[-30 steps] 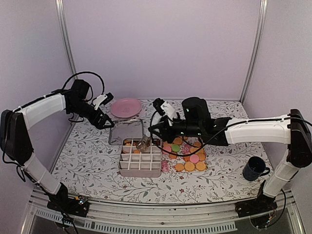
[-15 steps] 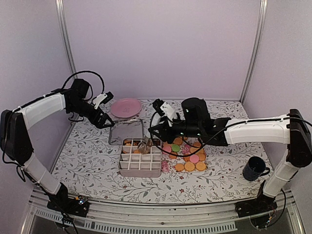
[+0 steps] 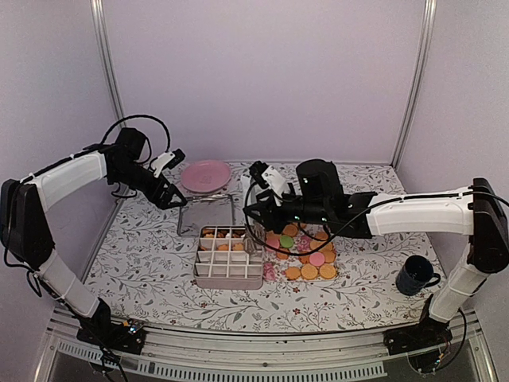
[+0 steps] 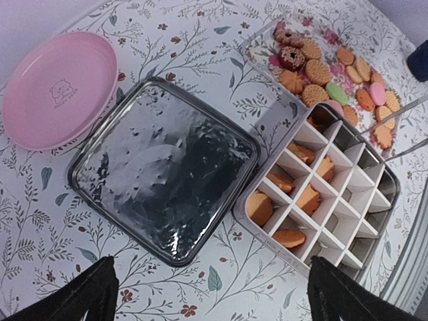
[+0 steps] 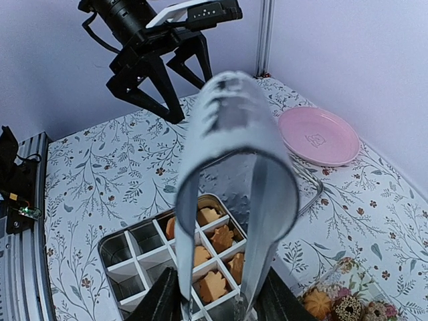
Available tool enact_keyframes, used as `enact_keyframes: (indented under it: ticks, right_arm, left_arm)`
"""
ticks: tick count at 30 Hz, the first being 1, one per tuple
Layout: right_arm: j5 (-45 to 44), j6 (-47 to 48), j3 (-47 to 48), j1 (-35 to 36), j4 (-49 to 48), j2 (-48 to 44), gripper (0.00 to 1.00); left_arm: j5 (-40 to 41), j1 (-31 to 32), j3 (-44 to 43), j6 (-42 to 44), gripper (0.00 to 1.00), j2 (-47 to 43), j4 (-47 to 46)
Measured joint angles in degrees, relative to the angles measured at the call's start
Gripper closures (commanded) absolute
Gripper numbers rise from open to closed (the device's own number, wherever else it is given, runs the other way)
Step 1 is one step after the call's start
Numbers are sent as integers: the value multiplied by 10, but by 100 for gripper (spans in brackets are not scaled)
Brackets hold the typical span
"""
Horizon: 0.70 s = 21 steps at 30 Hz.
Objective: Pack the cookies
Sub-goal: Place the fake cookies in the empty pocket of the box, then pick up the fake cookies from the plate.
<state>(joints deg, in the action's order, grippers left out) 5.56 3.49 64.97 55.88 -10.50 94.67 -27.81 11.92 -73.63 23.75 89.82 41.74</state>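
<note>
Metal tongs are pinched between the fingers of the right gripper, above the divided box. The shiny lid lies flat just beside the far edge of the box, and the pink plate sits just beyond it. The left gripper is spread wide and holds nothing, over the far left of the table, well apart from the box. A dark mug stands near the right edge. The cookies lie mostly on a clear tray just right of the box. They are round and golden-orange, with some pink, one green and some dark brown. Several orange, leaf-shaped ones sit in the far compartments.
</note>
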Motion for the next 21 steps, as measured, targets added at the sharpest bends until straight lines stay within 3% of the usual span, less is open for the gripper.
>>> enact_keyframes:
  ticks: [9, 21]
  right_arm:
    - [-38, 15, -9, -3, 4, -36, 63]
    - [-82, 8, -123, -58, 7, -145, 63]
  left_arm:
    - [0, 0, -1, 0, 1, 0, 2]
    - [-1, 0, -1, 0, 1, 0, 2]
